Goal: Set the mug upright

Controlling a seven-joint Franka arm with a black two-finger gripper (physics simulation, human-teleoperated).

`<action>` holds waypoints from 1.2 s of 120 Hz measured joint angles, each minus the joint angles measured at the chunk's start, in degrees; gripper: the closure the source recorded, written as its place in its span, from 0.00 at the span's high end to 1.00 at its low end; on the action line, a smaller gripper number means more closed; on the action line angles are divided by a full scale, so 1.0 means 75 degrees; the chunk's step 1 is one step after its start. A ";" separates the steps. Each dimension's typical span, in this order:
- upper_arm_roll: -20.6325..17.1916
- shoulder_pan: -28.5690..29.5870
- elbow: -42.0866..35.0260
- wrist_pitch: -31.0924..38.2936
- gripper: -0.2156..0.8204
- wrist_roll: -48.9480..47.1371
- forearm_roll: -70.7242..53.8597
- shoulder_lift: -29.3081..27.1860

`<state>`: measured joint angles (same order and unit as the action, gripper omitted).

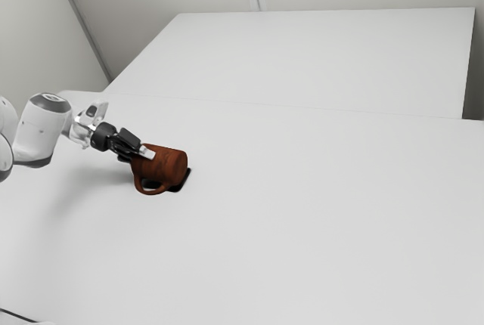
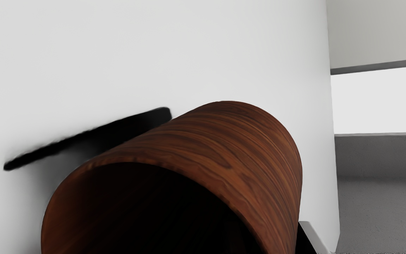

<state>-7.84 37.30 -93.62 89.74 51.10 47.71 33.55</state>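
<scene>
Mug (image 1: pixel 160 162): on its side at the table, its closed end toward about four o'clock in the exterior view, so not upright.
Handle (image 1: pixel 153 190): low on the mug, near seven o'clock; I'd keep it from catching on the table (image 1: pixel 302 212) during the turn.
Gripper (image 1: pixel 142 153): at the mouth end, ten o'clock from the mug's middle. Whether it is spread or pinching the wall, I can't tell from here.
Rim (image 2: pixel 143 164): facing the wrist camera; a firm hold on the wall just past it should come before any tipping, or the mug may roll.
Closed end: this wants to swing down toward six o'clock while the mouth rises to twelve, slowly, with room beneath.
Dark patch (image 1: pixel 181 182): by the closed end, about four o'clock, likely shadow; set the base flat before letting go.
</scene>
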 joint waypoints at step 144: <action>-0.0249 -0.1795 -0.2355 0.3482 0.03 -0.0302 -0.4128 -0.2970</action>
<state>-9.71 23.83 -111.28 115.85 48.83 16.75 11.28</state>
